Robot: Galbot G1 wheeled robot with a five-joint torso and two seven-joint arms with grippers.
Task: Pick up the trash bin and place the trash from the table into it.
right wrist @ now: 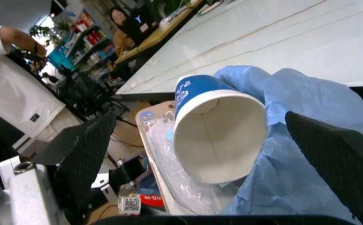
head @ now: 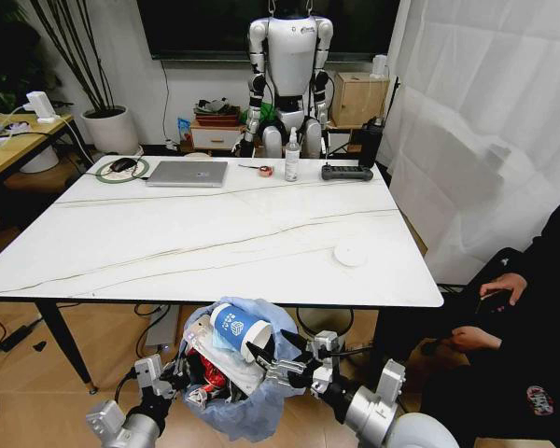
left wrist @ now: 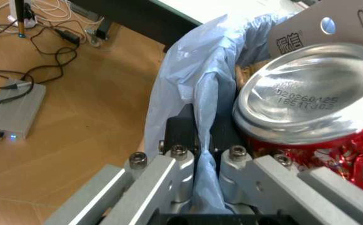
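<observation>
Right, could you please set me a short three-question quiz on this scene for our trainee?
1. True or false: the round white lid lies on the white marble-look table.
2. What does the left gripper pinch? A) a red wrapper B) the crinkly light-blue bag of the trash bin C) a cable
3. Fill in: beside the blue-white paper cup in the bin, the fingers of the right gripper are ____.

Key: 1 true; 2 B; 3 open.
</observation>
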